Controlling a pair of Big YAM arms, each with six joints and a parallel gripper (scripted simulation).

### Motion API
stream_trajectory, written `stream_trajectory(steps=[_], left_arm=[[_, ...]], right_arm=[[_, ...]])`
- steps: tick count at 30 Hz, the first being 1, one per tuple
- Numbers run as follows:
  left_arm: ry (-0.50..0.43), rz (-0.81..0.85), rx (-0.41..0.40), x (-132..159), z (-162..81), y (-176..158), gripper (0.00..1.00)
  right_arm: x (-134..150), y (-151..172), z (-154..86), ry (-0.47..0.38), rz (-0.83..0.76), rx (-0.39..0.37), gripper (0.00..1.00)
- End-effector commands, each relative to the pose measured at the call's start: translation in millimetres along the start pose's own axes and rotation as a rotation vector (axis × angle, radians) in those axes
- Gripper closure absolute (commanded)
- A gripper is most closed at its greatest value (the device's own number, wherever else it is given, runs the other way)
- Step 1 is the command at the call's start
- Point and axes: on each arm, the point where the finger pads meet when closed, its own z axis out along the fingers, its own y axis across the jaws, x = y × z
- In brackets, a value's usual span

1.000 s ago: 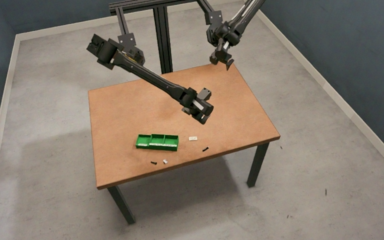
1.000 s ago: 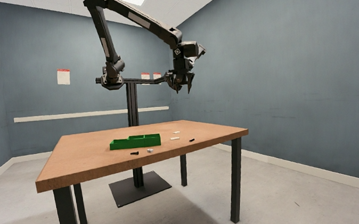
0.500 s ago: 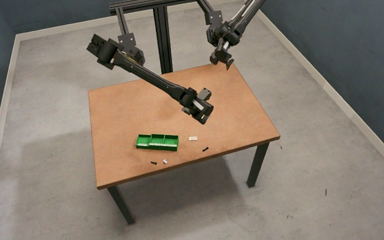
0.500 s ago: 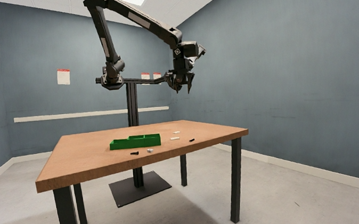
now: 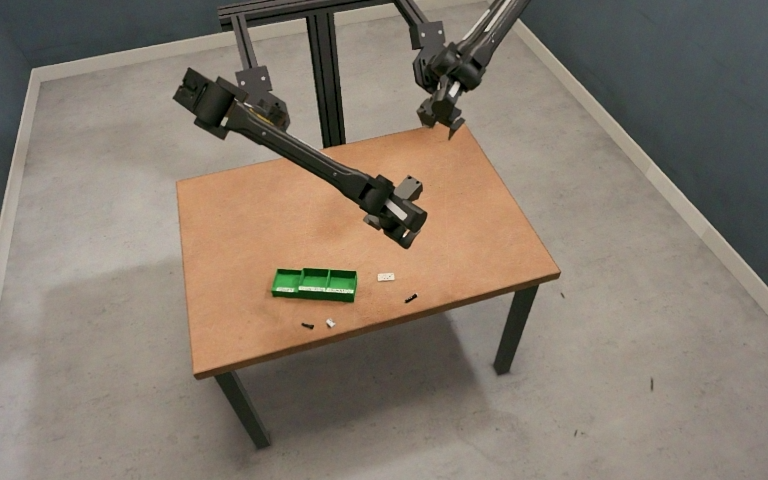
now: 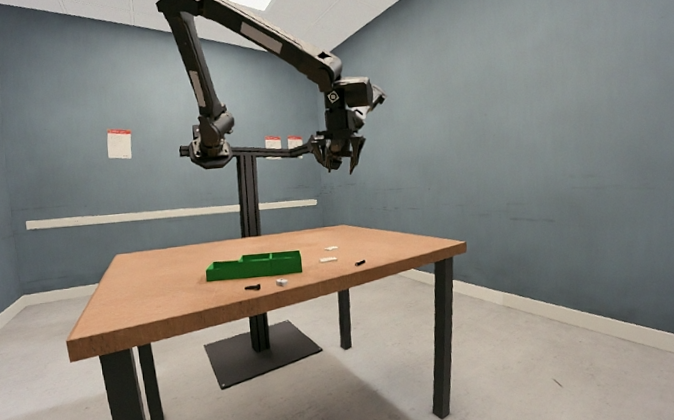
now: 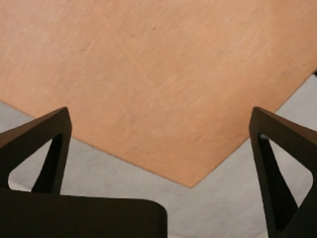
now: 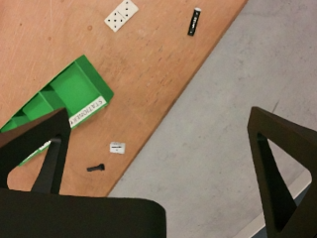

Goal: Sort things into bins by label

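Observation:
Three green bins (image 5: 341,298) (image 6: 252,269) (image 8: 95,76) stand in a joined row and look empty. The end label in the right wrist view reads STATIONERY; I cannot read the others. A white domino (image 5: 385,276) (image 6: 327,259) (image 8: 118,19) lies beside them. A short black rod (image 5: 410,297) (image 6: 360,262) (image 8: 194,22), a black screw-like piece (image 5: 307,325) (image 6: 252,287) (image 8: 96,168) and a small white block (image 5: 330,322) (image 6: 281,282) (image 8: 117,148) lie near the front edge. Another flat white piece (image 6: 330,248) lies farther back. My left gripper (image 5: 443,127) (image 7: 160,116) and right gripper (image 5: 387,232) (image 8: 159,109) are open, empty and high above the table.
The wooden table (image 5: 237,226) (image 6: 145,281) (image 7: 149,74) carries everything. The left gripper is near its far right corner in the top view. The right arm (image 5: 305,155) (image 6: 265,35) crosses above the table. The arms' dark stand (image 5: 327,84) (image 6: 248,204) rises behind the table.

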Motion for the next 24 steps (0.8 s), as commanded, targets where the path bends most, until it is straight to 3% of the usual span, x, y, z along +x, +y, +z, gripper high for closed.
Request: stream_trajectory(steps=[1, 10, 12, 24], left_arm=[[-0.049, -0.056, 0.020, -18.4, -16.1, 8.1, 0.00], [-0.110, -0.115, 0.172, -31.2, -30.6, -9.2, 0.00], [-0.110, -0.115, 0.172, -31.2, -30.6, -9.2, 0.00], [-0.185, -0.193, 0.396, -47.3, -60.0, -32.8, 0.00]], right_arm=[[0.3, -2.3, -3.2, -0.002, 0.002, 0.008, 0.00], [0.3, -2.3, -3.2, -0.002, 0.002, 0.008, 0.00], [0.3, -2.3, -3.2, -0.002, 0.002, 0.008, 0.00], [0.3, -2.3, -3.2, -0.002, 0.002, 0.008, 0.00]])
